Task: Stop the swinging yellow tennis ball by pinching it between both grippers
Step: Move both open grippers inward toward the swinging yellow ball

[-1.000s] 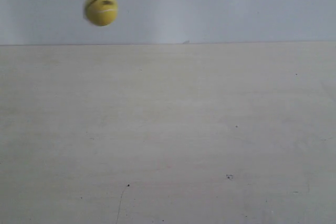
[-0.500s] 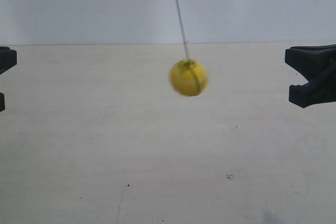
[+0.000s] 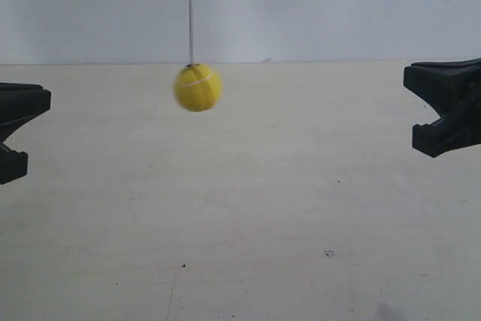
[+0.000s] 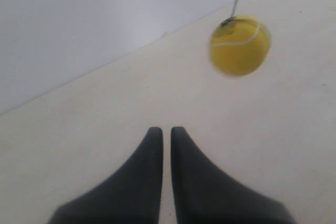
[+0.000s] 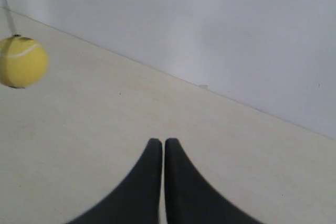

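The yellow tennis ball (image 3: 198, 88) hangs on a thin string (image 3: 190, 13) above the pale table (image 3: 263, 216), left of centre and slightly blurred. The arm at the exterior view's left ends in a black gripper (image 3: 41, 101), a fair gap from the ball. The arm at the exterior view's right, with its gripper (image 3: 413, 79), stands much farther from it. In the left wrist view the ball (image 4: 240, 45) floats ahead of my shut left gripper (image 4: 166, 129), off to one side. In the right wrist view the ball (image 5: 22, 61) is far off at the frame's edge, and my right gripper (image 5: 159, 141) is shut on nothing.
A plain white wall (image 3: 338, 5) rises behind the table's far edge. The tabletop carries only a few small dark specks (image 3: 328, 253).
The ball has swung from right of centre toward the exterior view's left and risen a little. The left-side gripper has come further into view; the right-side one has barely moved.
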### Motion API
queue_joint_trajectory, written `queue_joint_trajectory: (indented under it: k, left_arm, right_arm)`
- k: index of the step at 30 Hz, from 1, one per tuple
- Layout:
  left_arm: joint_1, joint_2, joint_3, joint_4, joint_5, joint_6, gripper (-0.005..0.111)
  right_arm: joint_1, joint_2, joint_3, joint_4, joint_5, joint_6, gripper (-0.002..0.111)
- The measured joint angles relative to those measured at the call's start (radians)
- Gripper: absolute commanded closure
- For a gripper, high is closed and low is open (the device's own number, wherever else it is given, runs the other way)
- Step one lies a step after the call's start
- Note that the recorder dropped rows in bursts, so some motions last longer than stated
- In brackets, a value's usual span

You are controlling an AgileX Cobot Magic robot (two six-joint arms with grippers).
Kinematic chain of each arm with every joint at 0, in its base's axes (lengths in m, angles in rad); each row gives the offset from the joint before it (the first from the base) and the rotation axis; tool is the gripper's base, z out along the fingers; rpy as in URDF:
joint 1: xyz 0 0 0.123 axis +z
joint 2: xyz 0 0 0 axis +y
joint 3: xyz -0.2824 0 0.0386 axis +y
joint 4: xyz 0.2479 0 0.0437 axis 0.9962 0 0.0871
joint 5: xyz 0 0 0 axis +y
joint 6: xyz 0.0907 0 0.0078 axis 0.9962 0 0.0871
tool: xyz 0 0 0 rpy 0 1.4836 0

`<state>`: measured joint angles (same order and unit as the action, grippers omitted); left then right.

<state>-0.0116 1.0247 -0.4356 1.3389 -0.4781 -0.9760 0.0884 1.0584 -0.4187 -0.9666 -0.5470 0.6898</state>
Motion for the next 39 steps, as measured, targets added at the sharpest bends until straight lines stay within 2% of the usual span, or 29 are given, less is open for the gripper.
queue_joint_trajectory:
  k: [7, 17, 23, 32, 39]
  left_arm:
    - [0.0, 0.068, 0.0, -0.121, -0.024, 0.152, 0.102]
    - [0.0, 0.126, 0.0, -0.141, -0.081, 0.203, 0.102]
    - [0.0, 0.18, 0.0, -0.159, -0.141, 0.255, 0.102]
    - [0.0, 0.266, 0.0, -0.193, -0.223, 0.373, 0.102]
    - [0.0, 0.333, -0.039, -0.174, -0.249, 0.405, 0.102]
  right_arm:
    - [0.0, 0.0, 0.0, -0.02, -0.044, 0.013, 0.108]
    - [0.0, 0.009, 0.0, -0.018, -0.089, -0.037, 0.108]
    - [0.0, 0.136, 0.0, 0.048, -0.141, -0.146, 0.108]
    - [0.0, 0.278, 0.0, 0.054, -0.284, -0.192, 0.108]
    - [0.0, 0.287, -0.078, -0.191, -0.31, -0.093, 0.108]
